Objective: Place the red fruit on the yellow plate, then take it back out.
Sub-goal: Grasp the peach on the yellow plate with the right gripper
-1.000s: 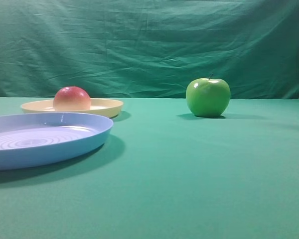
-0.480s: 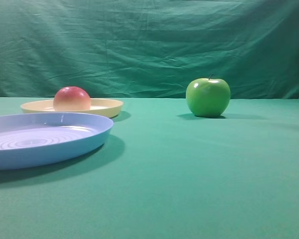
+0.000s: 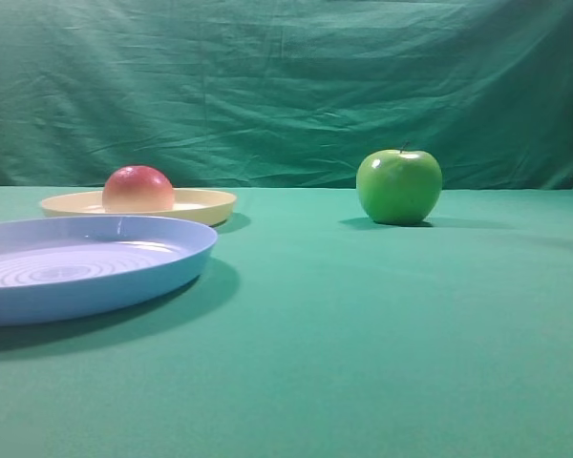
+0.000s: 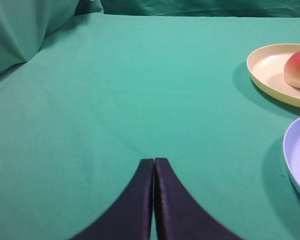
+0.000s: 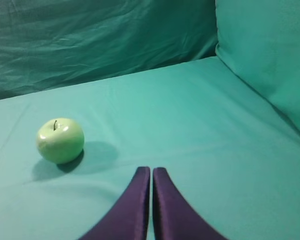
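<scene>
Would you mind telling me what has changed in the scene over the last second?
Nothing visibly changed. The red fruit still sits on the yellow plate, the green apple and blue plate are where they were, and no arm appears in the high view.

Fruit on the plate

The fruit (image 3: 137,189) is small, round and smooth, red on top and yellow-peach below. It sits on the plate (image 3: 205,204), near its middle. The plate is round, flat and pale yellow with a low rim, and lies flat on the green bench (image 3: 363,324).
</scene>
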`<state>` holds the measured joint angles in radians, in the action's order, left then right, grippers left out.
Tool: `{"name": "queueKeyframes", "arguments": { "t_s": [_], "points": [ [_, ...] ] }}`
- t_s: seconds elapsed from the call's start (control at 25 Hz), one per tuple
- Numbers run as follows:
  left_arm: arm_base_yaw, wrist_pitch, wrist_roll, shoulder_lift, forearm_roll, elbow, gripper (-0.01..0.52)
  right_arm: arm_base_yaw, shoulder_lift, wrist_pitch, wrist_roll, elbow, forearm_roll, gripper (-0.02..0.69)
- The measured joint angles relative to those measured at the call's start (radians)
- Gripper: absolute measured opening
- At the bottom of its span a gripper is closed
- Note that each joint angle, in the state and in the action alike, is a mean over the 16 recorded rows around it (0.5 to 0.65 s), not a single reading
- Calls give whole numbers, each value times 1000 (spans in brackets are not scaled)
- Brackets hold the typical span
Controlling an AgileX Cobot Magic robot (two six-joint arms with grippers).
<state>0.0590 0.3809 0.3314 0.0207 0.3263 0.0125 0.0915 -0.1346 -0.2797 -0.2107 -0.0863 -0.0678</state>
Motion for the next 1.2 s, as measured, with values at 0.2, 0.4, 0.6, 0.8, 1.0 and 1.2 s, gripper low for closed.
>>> {"name": "queueKeyframes", "arguments": {
  "t_s": [0.2, 0.4, 0.6, 0.8, 1.0, 1.2],
  "points": [
    [0, 0, 0, 0, 0, 0, 0, -9, 95, -15, 4, 81, 0, 0],
    [0, 0, 0, 0, 0, 0, 0, -17, 141, -51, 30, 111, 0, 0],
    [0, 0, 0, 0, 0, 0, 0, -19, 146, -88, 78, 113, 0, 0],
    [0, 0, 0, 0, 0, 0, 0, -20, 146, -103, 139, 113, 1, 0],
    [0, 0, 0, 0, 0, 0, 0, -20, 146, -108, 182, 112, 3, 0],
    [0, 0, 0, 0, 0, 0, 0, -19, 146, -109, 203, 112, 19, 0]
  ]
}}
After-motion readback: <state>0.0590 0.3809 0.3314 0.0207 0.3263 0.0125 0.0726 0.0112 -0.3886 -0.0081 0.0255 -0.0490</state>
